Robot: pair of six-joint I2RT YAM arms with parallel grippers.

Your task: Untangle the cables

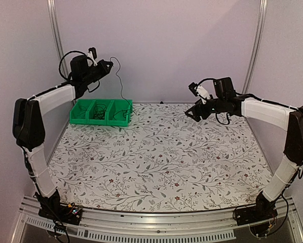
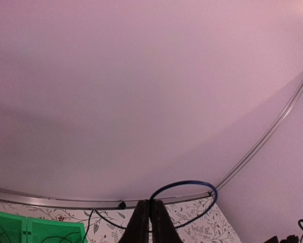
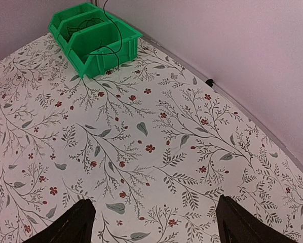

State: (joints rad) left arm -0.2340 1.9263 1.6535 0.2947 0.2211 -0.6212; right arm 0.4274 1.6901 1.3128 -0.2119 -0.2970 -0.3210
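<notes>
My left gripper is raised high at the back left, above the green bin. It is shut on a thin black cable that hangs from it down into the bin's right compartment. In the left wrist view the jaws are pinched together and the cable loops out past them. More thin cables lie in the bin's compartments. My right gripper is open and empty, held above the table at the back right; its wrist view shows its fingertips wide apart over the cloth.
The table carries a floral cloth. The bin has three compartments and stands at the back left corner by the wall. A metal rail runs along the table's back edge.
</notes>
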